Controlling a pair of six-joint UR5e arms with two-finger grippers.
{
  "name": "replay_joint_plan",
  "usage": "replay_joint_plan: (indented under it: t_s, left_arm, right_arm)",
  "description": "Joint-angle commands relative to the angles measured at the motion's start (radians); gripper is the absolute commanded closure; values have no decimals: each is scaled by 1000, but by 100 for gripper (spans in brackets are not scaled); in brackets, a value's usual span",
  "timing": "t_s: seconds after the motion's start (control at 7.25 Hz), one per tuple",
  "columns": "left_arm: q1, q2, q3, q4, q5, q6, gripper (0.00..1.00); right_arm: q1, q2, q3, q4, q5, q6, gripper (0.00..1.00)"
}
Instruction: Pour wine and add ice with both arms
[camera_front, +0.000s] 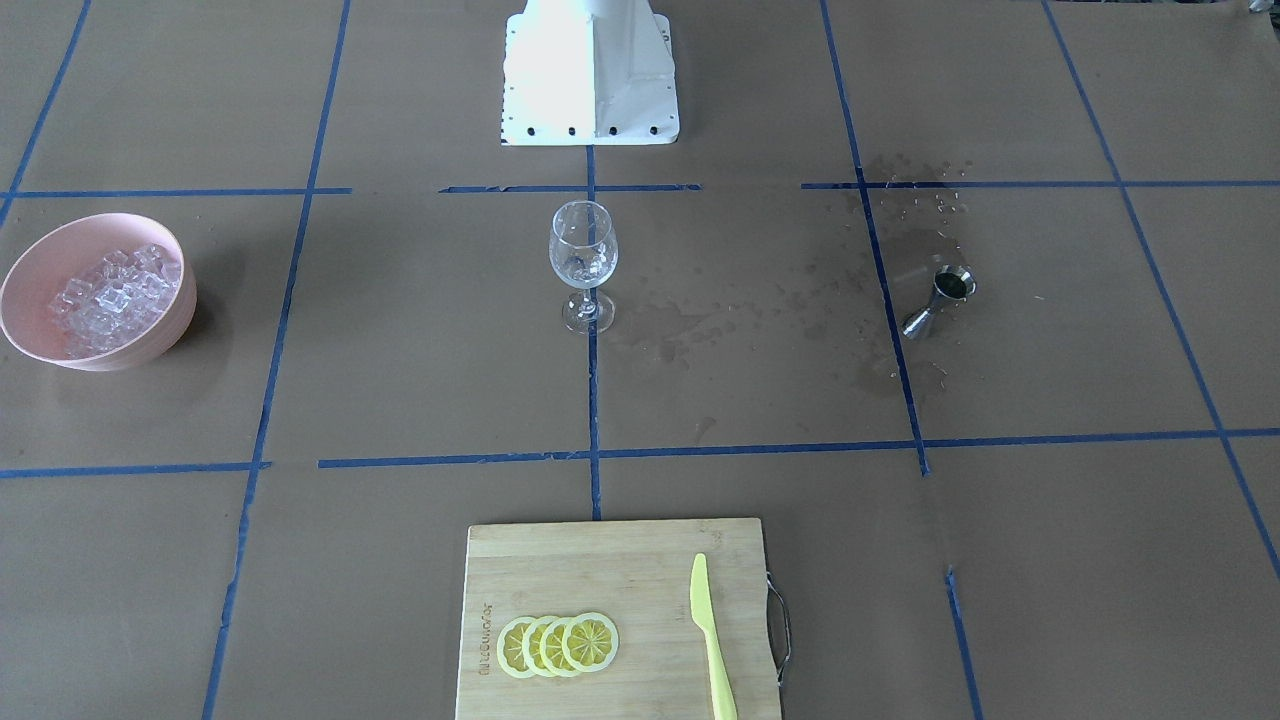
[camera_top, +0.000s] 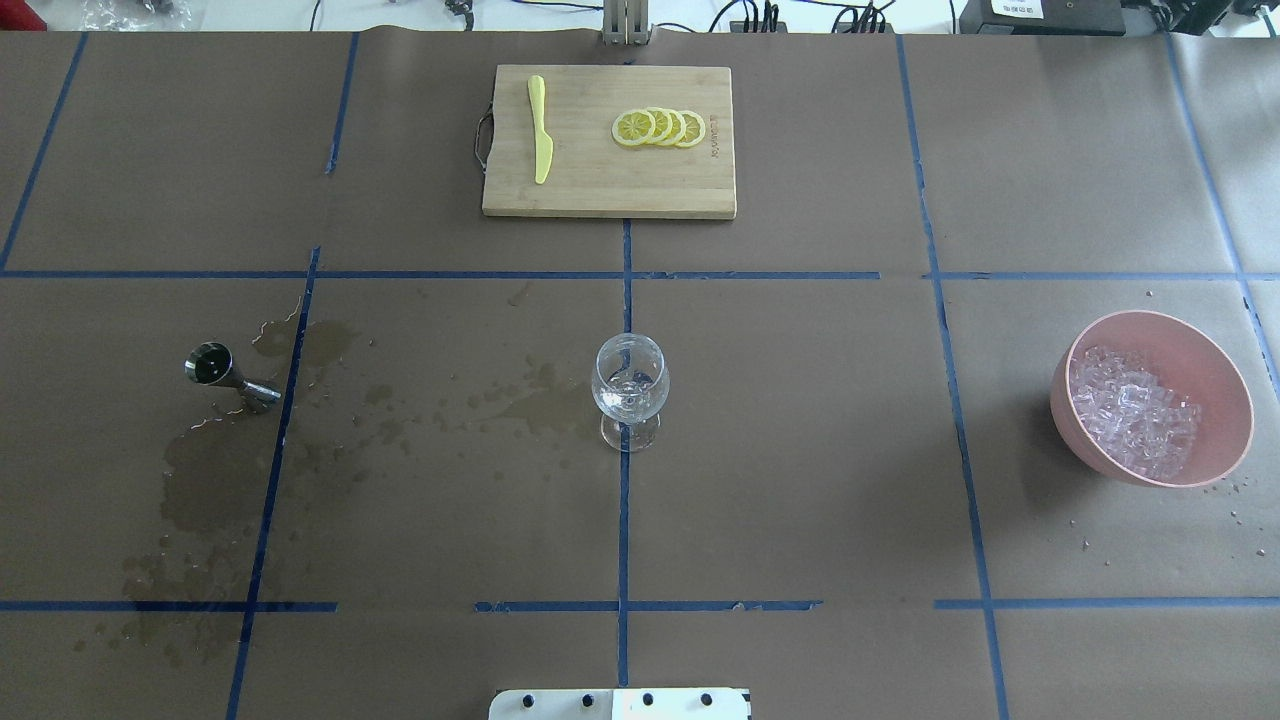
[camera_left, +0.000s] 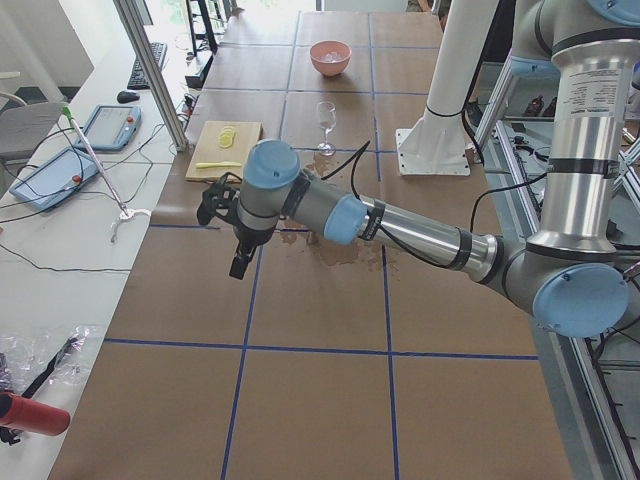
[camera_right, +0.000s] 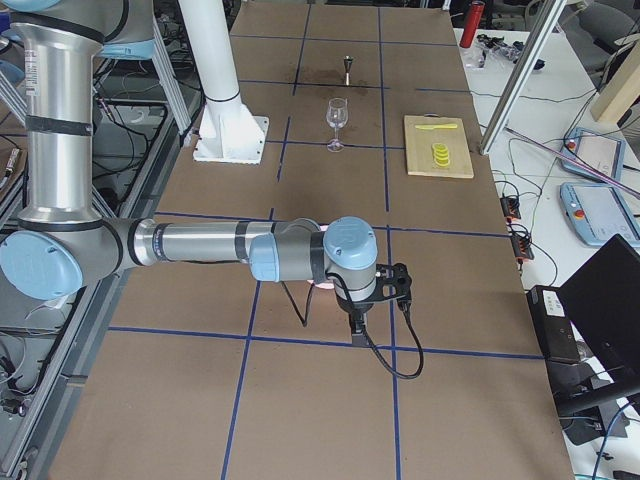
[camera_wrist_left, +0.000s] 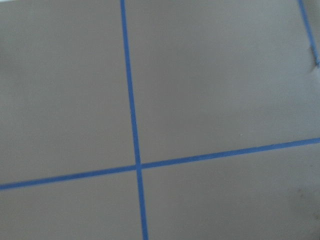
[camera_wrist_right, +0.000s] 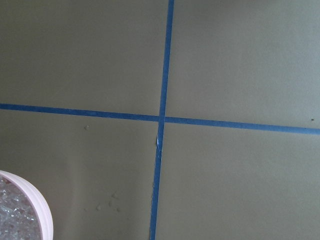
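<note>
A clear wine glass (camera_front: 583, 262) stands upright mid-table, also in the overhead view (camera_top: 630, 390); something clear glints low in its bowl. A steel jigger (camera_front: 940, 300) stands on the robot's left side (camera_top: 228, 372) amid wet stains. Ice cubes (camera_front: 108, 295) heap in a pink bowl (camera_front: 170, 330) on the robot's right (camera_top: 1230, 400); its rim shows in the right wrist view (camera_wrist_right: 42, 212). My left gripper (camera_left: 240, 266) hangs over bare paper, seen only from the side. My right gripper (camera_right: 357, 322) hovers near the bowl. I cannot tell whether either is open or shut.
A wooden cutting board (camera_top: 600, 180) at the far edge carries lemon slices (camera_top: 660, 128) and a yellow knife (camera_top: 540, 140). Wet patches (camera_top: 220, 480) darken the paper around the jigger. The white pedestal (camera_front: 590, 75) stands behind the glass.
</note>
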Motion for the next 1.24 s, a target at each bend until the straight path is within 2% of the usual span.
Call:
replay_joint_plan:
  t_s: [0.0,0.14,0.55,0.83,0.97,1.1]
  left_arm:
    - [80,-16,-157,-76,13,-215,0]
    - [178,6,-206,-139,50,-381,2]
    - [567,272,-280,-597,441,-798,2]
    - [784,413,-357,-653,705,-926,2]
    - [903,482,-363,-717,856,-982,2]
    - [1062,519,-363,-727,1047,-1083,2]
  right_arm:
    - [-4,22,13,3,26,0,0]
    - [-12,19,1,3,47,-3,0]
    - [-44,23,19,6,59,0,0]
    - [-46,25,44,0,85,1,0]
    - [-46,19,54,0,95,1,0]
    - [-46,19,61,0,96,1,0]
